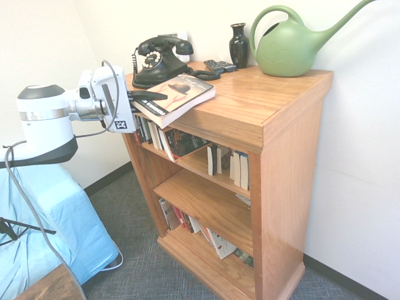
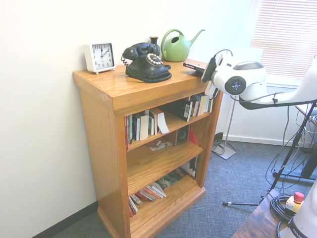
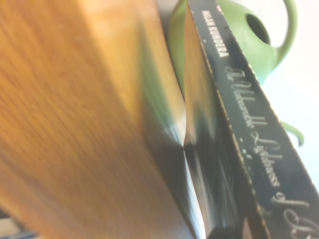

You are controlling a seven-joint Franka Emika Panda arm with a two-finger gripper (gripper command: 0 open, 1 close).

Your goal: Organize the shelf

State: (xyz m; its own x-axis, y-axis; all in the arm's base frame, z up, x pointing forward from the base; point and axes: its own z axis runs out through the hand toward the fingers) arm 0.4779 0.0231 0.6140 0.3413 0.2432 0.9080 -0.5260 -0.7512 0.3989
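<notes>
Black two-finger end effector (image 1: 149,96) closed on a paperback
The illustrated, dark-spined paperback book (image 1: 177,97) overlies the honey-oak shelf's (image 1: 269,103) front top edge.

Your count, top of the bookcase (image 1: 290,156): one rotary telephone (image 1: 159,62), one watering can (image 1: 287,50), one vase (image 1: 239,47), one square clock (image 2: 100,57), one paperback (image 1: 178,99). Remotes (image 1: 220,66): you have at least one, exact number unclear. Bookcase itself: one, with three inner tiers. Shelved books (image 2: 144,126): more than ten for you over the tiers, too overlapped for an exact tally. Window blinds (image 2: 285,37): one.
</notes>
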